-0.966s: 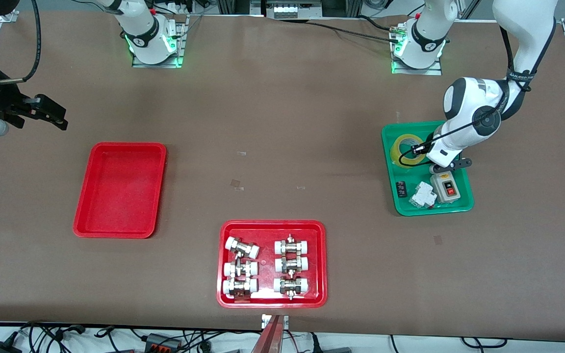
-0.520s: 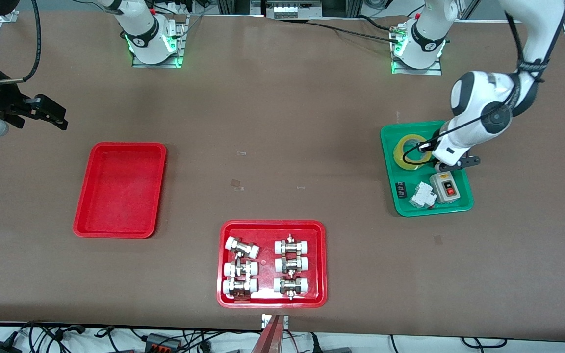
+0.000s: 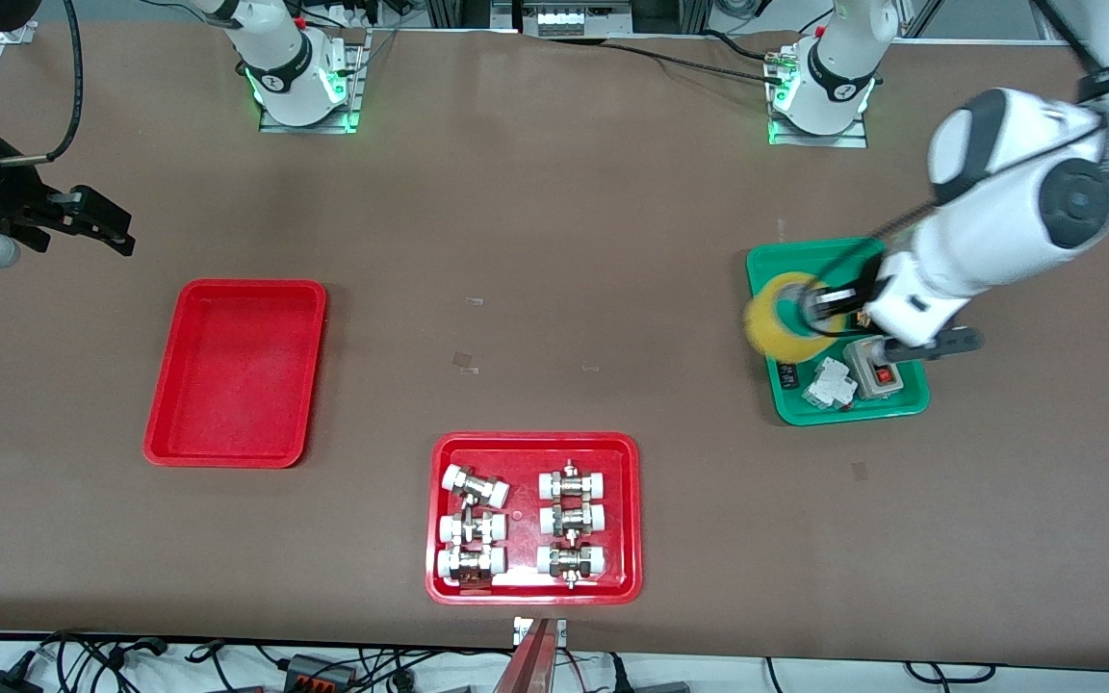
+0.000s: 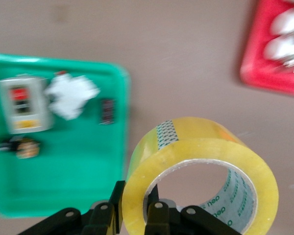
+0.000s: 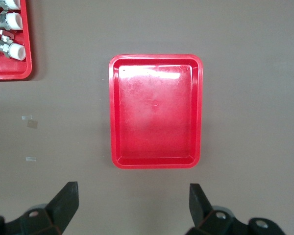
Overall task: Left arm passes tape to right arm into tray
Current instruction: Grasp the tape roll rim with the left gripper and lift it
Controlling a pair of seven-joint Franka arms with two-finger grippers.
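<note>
Your left gripper (image 3: 829, 310) is clamped on the tape (image 3: 786, 329), one finger inside the core and one on the outer wall, as the left wrist view shows (image 4: 137, 215). The roll (image 4: 201, 176) is up in the air over the green tray (image 3: 766, 265), at that tray's edge toward the right arm's end of the table. It's not resting on anything.

Handling, as a guess: the roll looks light and stiff. The outer wrap is glossy yellow film, so expect it to be slick, and it could swing or rotate around a single wall pinch if you move fast. It's not fragile. The white inner core is the firmer surface to bear on.

For the handover, the free arc of the ring away from your left fingers is where the right gripper should pinch, again through the hole, one finger in and one out. Keep the hole facing the incoming fingers.

Your right gripper (image 3: 92, 223) waits with its fingers (image 5: 63, 203) spread wide, over the bare table at the right arm's end, well apart from the tape. The red tray (image 3: 165, 385) sits near it, closer to the front camera. The other red tray with pipe fittings (image 3: 533, 443) isn't the target.
</note>
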